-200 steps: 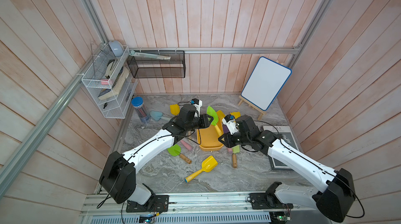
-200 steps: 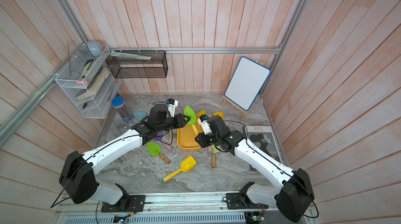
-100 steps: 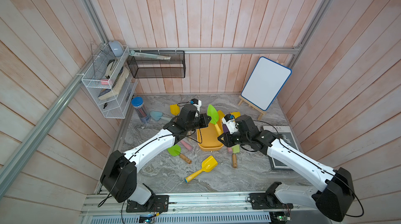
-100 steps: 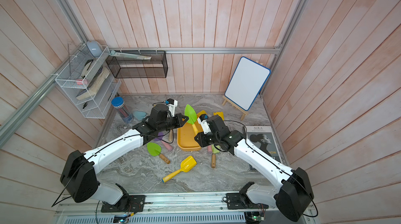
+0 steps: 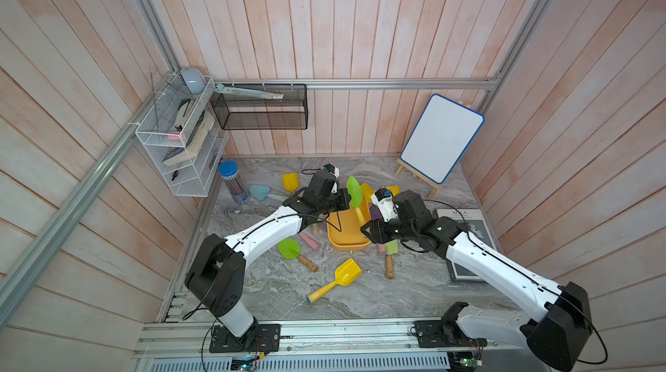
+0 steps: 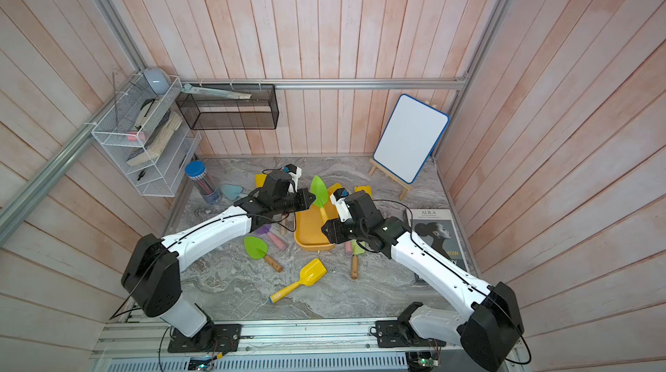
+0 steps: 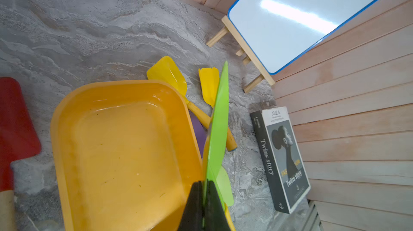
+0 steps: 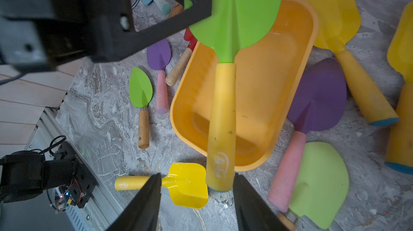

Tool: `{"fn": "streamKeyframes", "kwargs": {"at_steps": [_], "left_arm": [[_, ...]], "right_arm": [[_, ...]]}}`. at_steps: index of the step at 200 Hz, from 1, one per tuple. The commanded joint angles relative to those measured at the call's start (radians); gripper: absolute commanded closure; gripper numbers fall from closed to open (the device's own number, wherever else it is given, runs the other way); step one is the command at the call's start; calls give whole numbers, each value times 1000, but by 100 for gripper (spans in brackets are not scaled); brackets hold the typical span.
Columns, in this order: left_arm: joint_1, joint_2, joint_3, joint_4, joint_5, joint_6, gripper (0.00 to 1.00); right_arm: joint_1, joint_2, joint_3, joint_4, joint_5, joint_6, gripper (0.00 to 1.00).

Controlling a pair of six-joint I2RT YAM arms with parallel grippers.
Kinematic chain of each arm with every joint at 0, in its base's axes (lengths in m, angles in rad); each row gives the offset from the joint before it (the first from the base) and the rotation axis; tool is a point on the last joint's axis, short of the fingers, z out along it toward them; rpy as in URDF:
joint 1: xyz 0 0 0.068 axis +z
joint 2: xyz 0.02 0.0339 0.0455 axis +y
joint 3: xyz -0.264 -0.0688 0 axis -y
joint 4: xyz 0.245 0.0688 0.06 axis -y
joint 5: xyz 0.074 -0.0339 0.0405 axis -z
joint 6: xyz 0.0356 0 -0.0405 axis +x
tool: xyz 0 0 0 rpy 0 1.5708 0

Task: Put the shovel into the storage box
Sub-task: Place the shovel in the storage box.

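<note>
- The left hand [image 7: 204,187] was pressed together, pinching the green blade of the shovel [image 8: 222,89] edge-on between its black fingers.
- The shovel, green-bladed with a yellow handle, hung in the air over the storage box [image 7: 64,118]. Its blade was raised toward the box's far end and its handle slanted down along the box's length.
- The right hand [image 8: 196,176] was spread, with the end of the yellow handle lying between its two fingers. A clear gap showed on one side; whether the other finger touched the handle could not be told.
- The storage box sat on the marble-patterned desk [image 5: 274,291] between the two arms, and nothing lay on its floor.
- Other toy shovels lay on the desk around the box. A yellow one [image 5: 338,278] lay on the near side, and a green one with a wooden handle [image 5: 293,251] lay toward the left arm. A purple one with a pink handle [image 8: 317,98] lay just beside the box's long wall.
- A book [image 7: 281,158] lay flat near the wall on the right arm's side, and a whiteboard [image 5: 441,138] stood on its easel in the far corner.
</note>
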Motion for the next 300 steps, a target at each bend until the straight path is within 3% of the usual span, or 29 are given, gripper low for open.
{"fn": "streamKeyframes", "kwargs": {"at_steps": [1,85,170,300], "left_arm": [[9,62,88,-74,-28,80,100],[53,265,260,-134,36,130,100],[56,396,310,-182,128,96,100],[57,541,477,-367,115,76,100]], "right_arm": [[5,-40,18,-31,33,15,43],[4,-80,-27,-41,50,22,45],[3,-75,-46,-29,48,22,46],[-4,-58,-54,-15,38,0,46]]}}
